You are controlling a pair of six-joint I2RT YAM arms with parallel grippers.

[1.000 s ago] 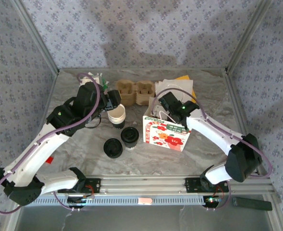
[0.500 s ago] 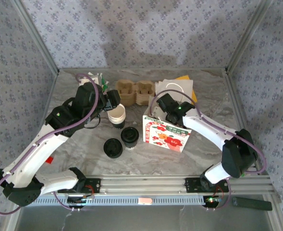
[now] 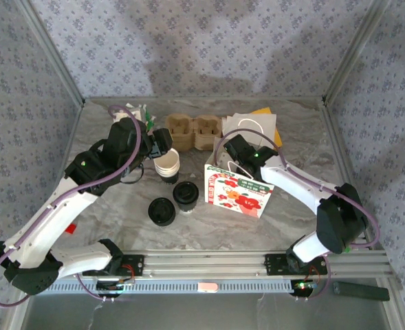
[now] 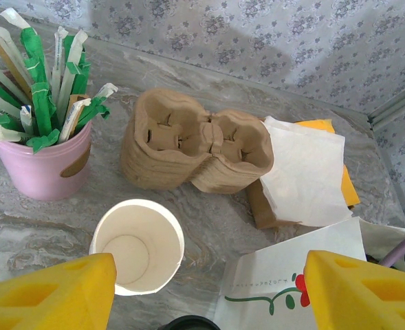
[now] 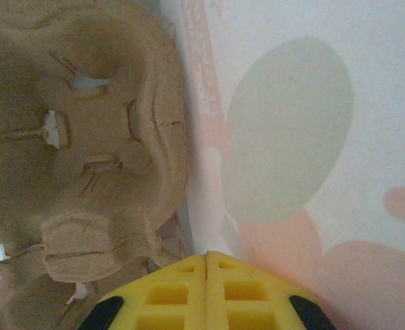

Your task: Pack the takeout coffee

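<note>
The takeout coffee (image 3: 186, 194), a small cup under a round black lid, stands on the table left of the flowered white gift bag (image 3: 240, 192); its lid edge (image 4: 188, 322) shows at the bottom of the left wrist view. My left gripper (image 3: 159, 143) hovers open above the stack of lidless white paper cups (image 3: 166, 163), its yellow fingers (image 4: 47, 292) wide apart and holding nothing. My right gripper (image 3: 231, 155) is inside the bag's mouth. It (image 5: 207, 289) is shut, its pads pressed together beside a brown cardboard carrier (image 5: 78, 137) and the bag's white wall (image 5: 291, 137).
A flat loose black lid (image 3: 161, 211) lies left of the coffee. Brown cup carriers (image 4: 195, 148) sit at the back, with a pink cup of green-wrapped sticks (image 4: 44, 158) to their left and white napkins (image 4: 305, 172) on orange paper to their right.
My right arm has dipped a little at the bag's mouth. The left arm has stayed put.
</note>
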